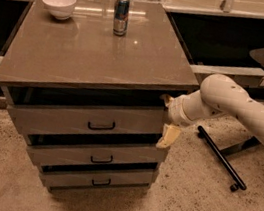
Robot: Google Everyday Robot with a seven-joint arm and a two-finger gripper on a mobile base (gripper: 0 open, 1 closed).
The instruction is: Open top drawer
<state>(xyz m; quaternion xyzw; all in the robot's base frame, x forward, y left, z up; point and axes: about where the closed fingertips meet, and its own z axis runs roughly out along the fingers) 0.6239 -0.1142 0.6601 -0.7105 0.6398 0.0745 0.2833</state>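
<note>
Speckled beige stone floor [2, 181] fills the lower frame, and left of centre on it stands a grey-brown desk [90, 54] with a flat top and three stacked drawers. At the upper left of the desk top sits a small white ceramic bowl [59, 4], and near the upper middle stands a slim metal drink can [120, 15]. The wide grey-brown top drawer [59, 117] lies just under the desk top, with a small black rectangular loop handle [101, 125] at mid-front. A dark gap shows above its front, but none of its inside is visible, so it looks shut or barely started. Two narrower grey drawers [63, 152] sit closed below it. A thick white robot arm [243, 109] reaches in from the right edge of the frame. Its cream two-finger tool [162, 122] is at the right end of the top drawer front, well apart from the handle. The tool is spread: one finger pokes into the gap above the front, the other hangs by its lower right corner. Whether either presses on the drawer cannot be told. By this view, nearly all of the outward pull is left.
</note>
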